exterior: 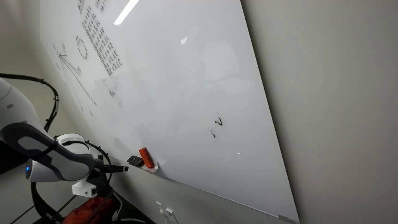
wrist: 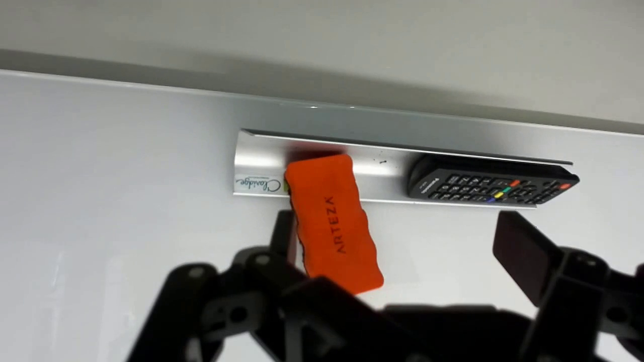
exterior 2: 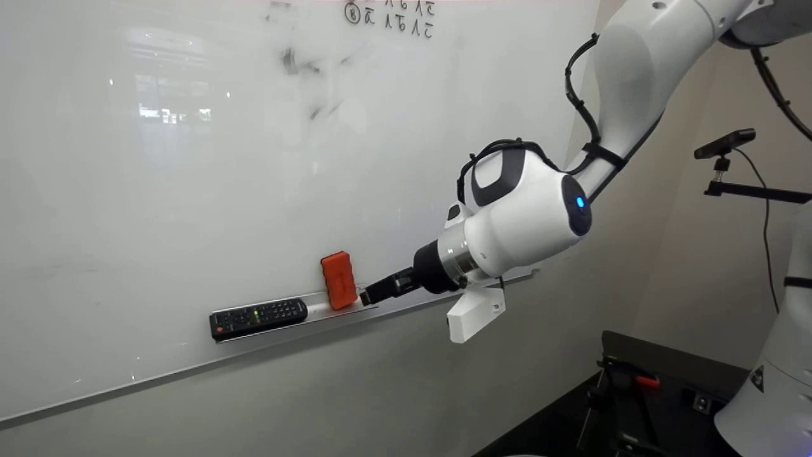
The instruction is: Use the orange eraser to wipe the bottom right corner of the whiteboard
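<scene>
In exterior view: remote (exterior 2: 258, 319) left, eraser (exterior 2: 340, 280) right, both on tray (exterior 2: 318, 309) near lower edge of whiteboard (exterior 2: 190, 209); gripper (exterior 2: 366, 297) just right of eraser

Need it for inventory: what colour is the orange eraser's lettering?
Dark, nearly black: ARTEZA lettering on the orange eraser, best seen in the wrist view.

The Arteza whiteboard eraser (wrist: 336, 226) is orange with dark lettering. The Panasonic remote control (wrist: 468, 181) is black; in the wrist view a red key (wrist: 564, 186) marks its right end, with red, green, yellow and blue keys (wrist: 505, 190) left of it. The Claridge tray (wrist: 385, 178) is silver. The whiteboard (exterior 2: 190, 222) is white with black writing (exterior 2: 399, 22), the Franka arm (exterior 2: 520, 219) white and dark grey, the Robotiq gripper (wrist: 395, 234) black.
</scene>
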Motion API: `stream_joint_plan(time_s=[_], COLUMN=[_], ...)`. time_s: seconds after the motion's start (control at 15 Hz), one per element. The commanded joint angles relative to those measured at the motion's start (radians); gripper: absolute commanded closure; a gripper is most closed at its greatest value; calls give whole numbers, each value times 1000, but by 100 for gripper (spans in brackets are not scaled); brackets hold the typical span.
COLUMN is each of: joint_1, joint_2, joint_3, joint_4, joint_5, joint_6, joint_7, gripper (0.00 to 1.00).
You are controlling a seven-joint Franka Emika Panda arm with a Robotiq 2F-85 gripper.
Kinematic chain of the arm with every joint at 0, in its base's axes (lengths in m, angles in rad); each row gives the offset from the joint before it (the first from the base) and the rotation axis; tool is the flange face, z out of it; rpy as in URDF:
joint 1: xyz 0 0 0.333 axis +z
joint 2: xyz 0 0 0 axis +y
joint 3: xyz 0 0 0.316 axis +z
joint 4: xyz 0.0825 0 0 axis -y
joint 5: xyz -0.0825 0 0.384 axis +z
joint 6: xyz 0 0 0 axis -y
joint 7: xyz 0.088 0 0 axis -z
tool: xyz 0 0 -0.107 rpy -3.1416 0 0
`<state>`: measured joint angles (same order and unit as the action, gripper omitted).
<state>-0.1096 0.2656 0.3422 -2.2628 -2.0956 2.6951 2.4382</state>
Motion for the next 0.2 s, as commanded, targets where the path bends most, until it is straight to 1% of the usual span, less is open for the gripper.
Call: stream_joint_plan(time_s=[0.0,0.13], joint_1=[-2,-2], joint_2=[-187,-241], joint_3=[19,23], joint_4=[-156,-198], joint_5=[-5,-2], joint_6=[3,9], joint_7=[65,80], gripper=[0,0])
